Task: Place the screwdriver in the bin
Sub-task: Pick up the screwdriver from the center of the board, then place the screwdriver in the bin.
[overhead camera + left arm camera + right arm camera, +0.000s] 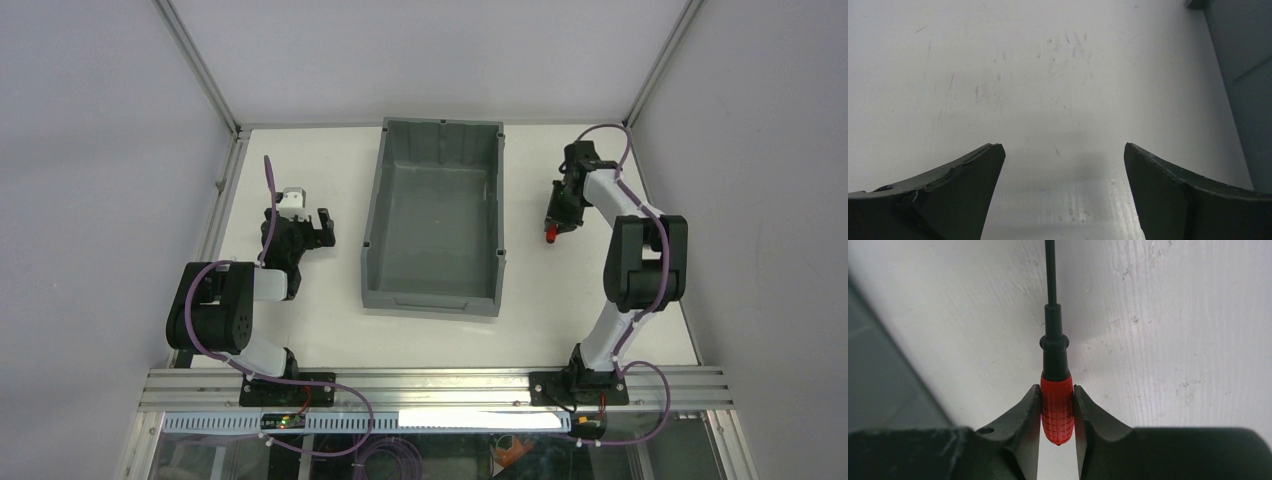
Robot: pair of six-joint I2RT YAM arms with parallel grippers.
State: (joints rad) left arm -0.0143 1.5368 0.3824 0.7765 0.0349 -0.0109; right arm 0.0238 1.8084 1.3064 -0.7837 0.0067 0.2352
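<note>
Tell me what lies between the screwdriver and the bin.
Only a bare strip of white table lies between the screwdriver and the bin, clearest in the top external view.

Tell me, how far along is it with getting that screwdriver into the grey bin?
Done: the right gripper is shut on the screwdriver by its red handle, beside the bin. In hand: the lift; whether it is off the table cannot be told. Left: carrying it over the bin wall and letting go; the bin holds nothing. The left gripper hangs open.
</note>
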